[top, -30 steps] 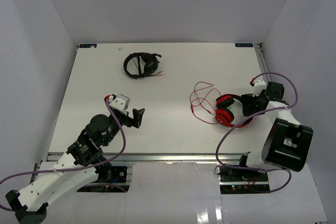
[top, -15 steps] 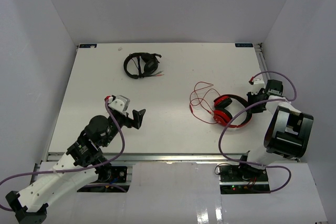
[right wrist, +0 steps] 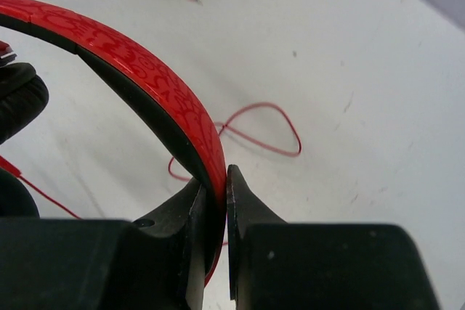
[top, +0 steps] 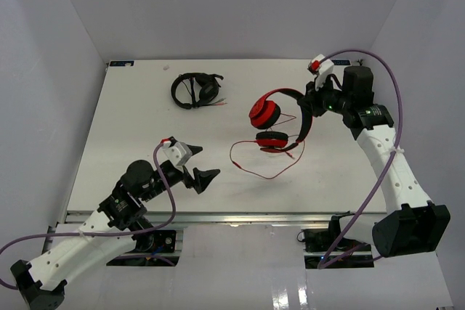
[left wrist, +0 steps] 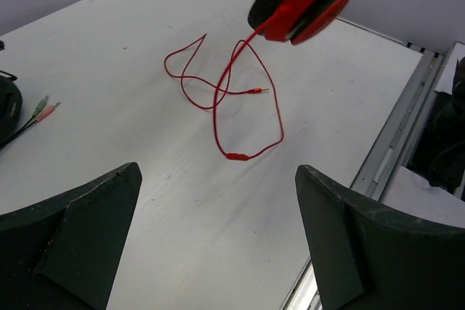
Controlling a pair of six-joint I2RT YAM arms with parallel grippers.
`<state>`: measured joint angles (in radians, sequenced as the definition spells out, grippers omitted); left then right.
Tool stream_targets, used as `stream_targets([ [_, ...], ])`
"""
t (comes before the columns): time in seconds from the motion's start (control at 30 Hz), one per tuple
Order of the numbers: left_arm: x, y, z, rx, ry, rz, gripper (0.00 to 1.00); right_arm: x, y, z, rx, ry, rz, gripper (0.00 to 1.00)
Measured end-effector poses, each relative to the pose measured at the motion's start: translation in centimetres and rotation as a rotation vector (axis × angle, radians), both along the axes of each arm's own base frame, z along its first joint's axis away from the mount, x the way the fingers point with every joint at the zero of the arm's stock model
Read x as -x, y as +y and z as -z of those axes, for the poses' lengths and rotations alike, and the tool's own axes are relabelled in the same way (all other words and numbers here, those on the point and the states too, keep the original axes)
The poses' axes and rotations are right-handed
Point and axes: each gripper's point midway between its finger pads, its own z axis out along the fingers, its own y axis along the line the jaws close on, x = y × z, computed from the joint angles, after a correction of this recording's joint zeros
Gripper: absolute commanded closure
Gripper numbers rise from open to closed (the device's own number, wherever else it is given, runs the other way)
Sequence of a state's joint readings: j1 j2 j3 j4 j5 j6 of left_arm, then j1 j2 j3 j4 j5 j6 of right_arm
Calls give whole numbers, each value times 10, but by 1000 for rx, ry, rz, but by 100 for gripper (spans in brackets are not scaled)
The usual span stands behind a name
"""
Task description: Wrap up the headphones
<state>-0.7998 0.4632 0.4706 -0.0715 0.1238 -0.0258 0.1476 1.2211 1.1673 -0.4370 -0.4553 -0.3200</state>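
- Red headphones hang in the air over the right-centre of the table — glossy red band, black lining & pads.
- Our R gripper has them by the headband. In the right wrist view both fingers are pinched tight on the band, w/ no gap showing.
- One ear cup sits at the left end of the band; the other hangs lower, nearer to us.
- A thin red cable drops from the lower cup to the table and lies there in loose loops on the near side. Its plug rests among the loops.
- Our L gripper hovers at near-left — fingers spread wide, nothing between them, pointed toward the cable but apart from it.
- Small black headphones lie at far-left on the table, well apart from the red pair. Their green & pink plugs show at the left edge of the left wrist view.
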Motion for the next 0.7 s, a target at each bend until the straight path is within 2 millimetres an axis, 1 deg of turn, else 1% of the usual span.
stream_targets([
  [0.1,3,-11,2,-5,3,57,2,-4,20,-47,-48,-92,-50,92],
  [0.17,3,-17,2,-8,-4,86,2,-4,29,-72,-82,-131,-69,92],
  [0.3,4,-28,2,-3,-53,137,2,-7,37,-118,-156,-182,-66,92],
  [0.37,3,-31,8,-2,-70,149,2,-5,38,-136,-194,-192,-50,92],
  [0.43,2,-32,17,-10,-71,152,2,-4,39,-150,-225,-203,-41,92],
  [0.5,1,-32,25,-7,-87,147,2,-2,40,-159,-257,-197,-30,92],
  [0.57,-2,-31,31,-6,-98,131,2,-1,41,-163,-284,-182,-21,92],
  [0.7,-11,-26,35,19,-133,76,2,2,43,-169,-324,-159,-10,92],
])
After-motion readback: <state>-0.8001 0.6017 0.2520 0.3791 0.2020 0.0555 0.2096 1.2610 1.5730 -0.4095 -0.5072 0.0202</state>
